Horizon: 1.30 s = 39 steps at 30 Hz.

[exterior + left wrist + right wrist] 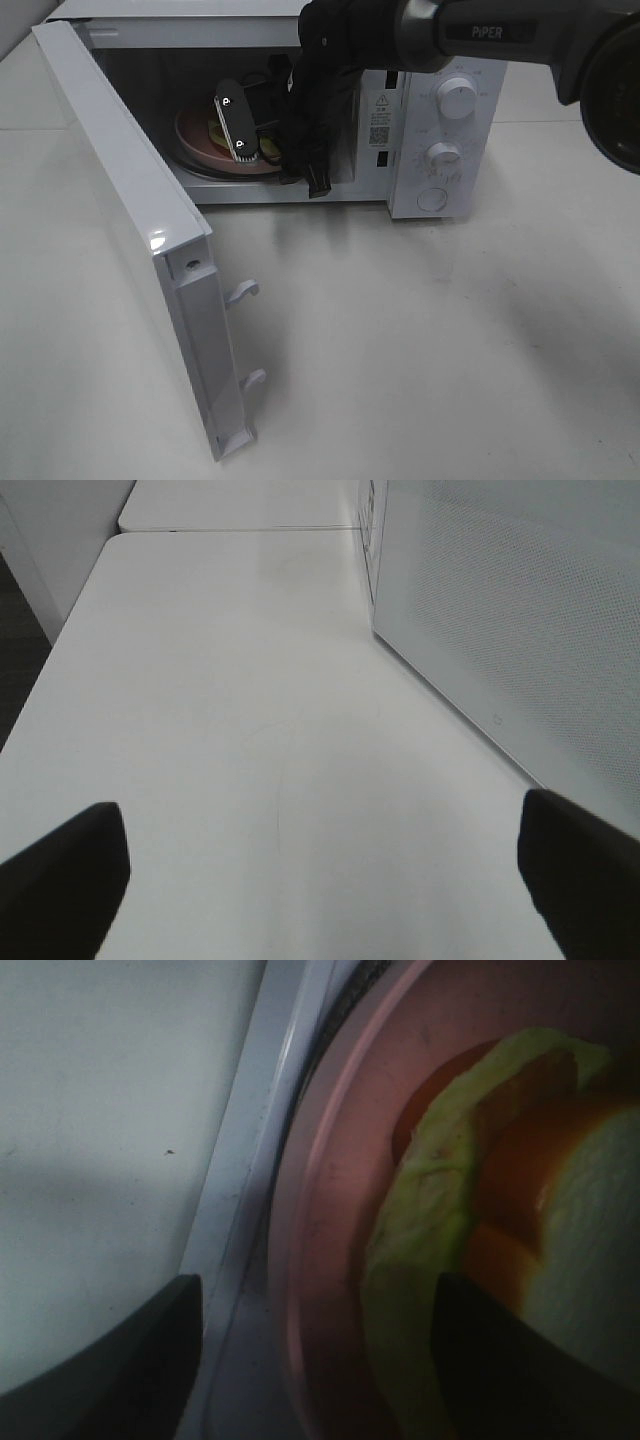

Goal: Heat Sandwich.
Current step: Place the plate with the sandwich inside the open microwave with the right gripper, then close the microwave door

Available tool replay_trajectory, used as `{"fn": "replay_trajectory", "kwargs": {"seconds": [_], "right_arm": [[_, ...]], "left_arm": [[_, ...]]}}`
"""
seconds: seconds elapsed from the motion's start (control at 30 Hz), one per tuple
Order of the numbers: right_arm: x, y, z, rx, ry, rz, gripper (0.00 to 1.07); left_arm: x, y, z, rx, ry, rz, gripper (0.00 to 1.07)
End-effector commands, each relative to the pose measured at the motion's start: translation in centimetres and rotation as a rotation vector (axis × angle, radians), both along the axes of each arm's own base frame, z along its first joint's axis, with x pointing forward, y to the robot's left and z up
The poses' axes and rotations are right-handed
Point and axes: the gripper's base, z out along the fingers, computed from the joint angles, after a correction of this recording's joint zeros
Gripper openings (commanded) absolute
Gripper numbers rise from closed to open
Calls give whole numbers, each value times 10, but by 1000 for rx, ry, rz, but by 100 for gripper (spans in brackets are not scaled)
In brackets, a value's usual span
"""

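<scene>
A pale grey-white desk (pixel 420 350) carries everything. In the left wrist view it runs bare ahead of the left hand (pixel 320 880) to a seam where a second pale top (pixel 240 505) adjoins, and a strip of dark floor (pixel 18 650) shows past the desk's edge. The left hand's two dark fingers (pixel 60 880) are spread wide with only bare desk between them. The dotted white side wall of the microwave (pixel 440 110) stands just beside this hand.

The microwave's door (pixel 120 190) is swung fully open, with two white latch hooks (pixel 243 291) showing on its edge. The right arm reaches into the cavity. Directly under the right hand (pixel 315 1360) lies a round pink plate (pixel 340 1160), and on it is the sandwich (pixel 440 1190), with white bread, an orange-red layer and a pale green-yellow layer. This hand's fingers (pixel 130 1360) stand apart: one hangs over the sill at the cavity's mouth, the other over the sandwich, and the plate's rim lies between them. I cannot tell whether the finger over the sandwich touches it.

To the side of the right hand, on the control panel, are two white knobs (pixel 458 100) and a round button (pixel 432 199). A sticker (pixel 381 118) on the front frame shows a warning triangle and a square code, but its small print is too fine to read. The arm (pixel 500 32) bears the word "PiPER".
</scene>
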Motion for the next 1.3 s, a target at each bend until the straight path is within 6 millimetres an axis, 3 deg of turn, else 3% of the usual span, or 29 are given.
{"fn": "replay_trajectory", "kwargs": {"seconds": [0.03, 0.6, 0.7, 0.8, 1.3], "right_arm": [[1, -2, 5, 20, 5, -36, 66], [-18, -14, 15, 82, -1, -122, 68], [-23, -17, 20, 172, -5, -220, 80], [-27, -22, 22, 156, -12, -232, 85], [-61, -44, 32, 164, 19, -259, 84]], "left_arm": [[-4, -1, 0, -4, -32, -4, 101], [-4, -1, 0, -4, -32, -4, 101], [-4, -1, 0, -4, -32, -4, 101], [-4, -1, 0, -4, -32, -4, 101], [-4, -1, 0, -4, -32, -4, 101]]}}
